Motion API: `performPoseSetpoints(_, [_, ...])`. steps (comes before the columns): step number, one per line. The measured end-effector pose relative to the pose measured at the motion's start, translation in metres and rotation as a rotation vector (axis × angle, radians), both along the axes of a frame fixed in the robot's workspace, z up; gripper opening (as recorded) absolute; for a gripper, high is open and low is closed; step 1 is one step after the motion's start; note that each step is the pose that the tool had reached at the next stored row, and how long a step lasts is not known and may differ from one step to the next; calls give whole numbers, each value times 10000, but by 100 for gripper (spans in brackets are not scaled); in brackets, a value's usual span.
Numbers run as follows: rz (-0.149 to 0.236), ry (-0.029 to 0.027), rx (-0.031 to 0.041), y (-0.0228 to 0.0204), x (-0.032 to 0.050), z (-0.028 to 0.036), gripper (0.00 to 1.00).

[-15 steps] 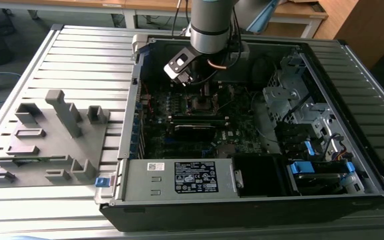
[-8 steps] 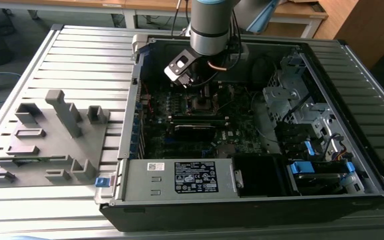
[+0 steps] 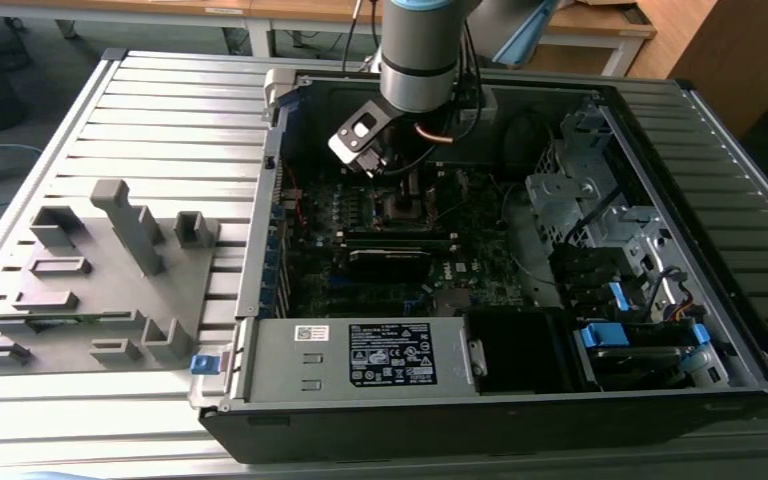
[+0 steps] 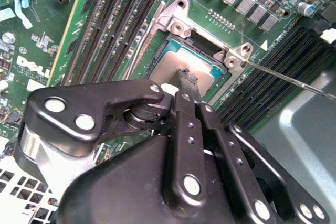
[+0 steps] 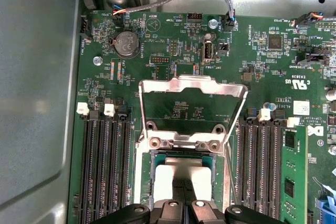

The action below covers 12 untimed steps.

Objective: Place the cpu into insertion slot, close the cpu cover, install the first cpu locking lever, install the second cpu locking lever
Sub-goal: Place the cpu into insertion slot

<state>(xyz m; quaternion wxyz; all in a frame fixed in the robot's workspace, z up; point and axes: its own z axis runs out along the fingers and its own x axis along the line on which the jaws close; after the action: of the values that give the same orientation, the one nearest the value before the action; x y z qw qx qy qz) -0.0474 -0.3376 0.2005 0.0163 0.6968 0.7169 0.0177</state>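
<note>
Just above centre of the exterior view, I see my black claw (image 3: 404, 183), fingers (image 4: 184, 119) seemingly pinched together, directly over the dull silver-grey square cpu (image 4: 173, 62) lying in the dark shiny-rimmed insertion slot (image 4: 178, 40), with the thin silver cpu cover (image 5: 194, 85) raised open just beside it.

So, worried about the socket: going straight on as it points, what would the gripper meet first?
The cpu, its metal top seated in the insertion slot directly beneath the gripper; it may be touching, depth is unclear.

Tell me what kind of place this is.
Probably a robotics lab or test workshop: an open computer case sits on a slatted metal table, a robot arm reaches into it, and wooden desks stand behind.
</note>
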Motion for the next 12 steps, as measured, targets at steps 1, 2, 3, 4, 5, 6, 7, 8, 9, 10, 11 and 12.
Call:
performPoseSetpoints(1, [0,-1,1,0,0,-3,11])
performPoseSetpoints(2, [0,1,-2,0,0,-9,11])
performPoseSetpoints(3, [0,7,-10,-1,-1,-14,11])
performPoseSetpoints(4, [0,10,-16,-3,-2,-21,11])
performPoseSetpoints(5, [0,10,-16,-3,-2,-28,11])
performPoseSetpoints(6, [0,8,-15,-3,-2,-29,11])
performPoseSetpoints(7, [0,6,-11,-4,-2,-31,11])
performPoseSetpoints(8, [-1,5,-10,-4,-2,-31,11])
performPoseSetpoints(9, [0,6,-11,-4,-2,-31,11])
performPoseSetpoints(10, [0,6,-11,-4,-2,-31,11])
performPoseSetpoints(11, [0,7,-11,-4,-2,-31,11])
performPoseSetpoints(12, [0,5,-10,-4,-2,-29,11])
